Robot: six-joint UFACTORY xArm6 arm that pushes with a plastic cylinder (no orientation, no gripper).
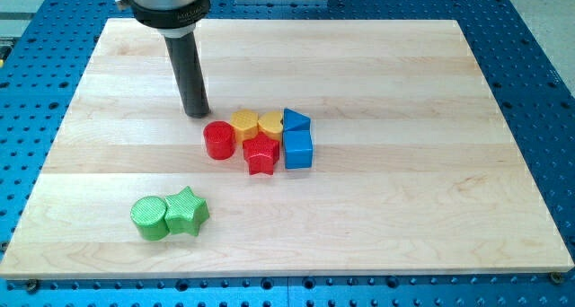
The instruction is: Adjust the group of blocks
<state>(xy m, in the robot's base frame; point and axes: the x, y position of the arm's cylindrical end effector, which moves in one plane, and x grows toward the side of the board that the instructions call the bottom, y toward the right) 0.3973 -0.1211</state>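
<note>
Upright, my tip (197, 114) stands just beside the red cylinder (218, 140).

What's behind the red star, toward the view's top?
Two yellow blocks sit directly behind the red star: a yellow hexagonal block and a yellow heart-shaped block, touching it. Their lower edges are hidden by it. My tip stands farther left, apart.
</note>
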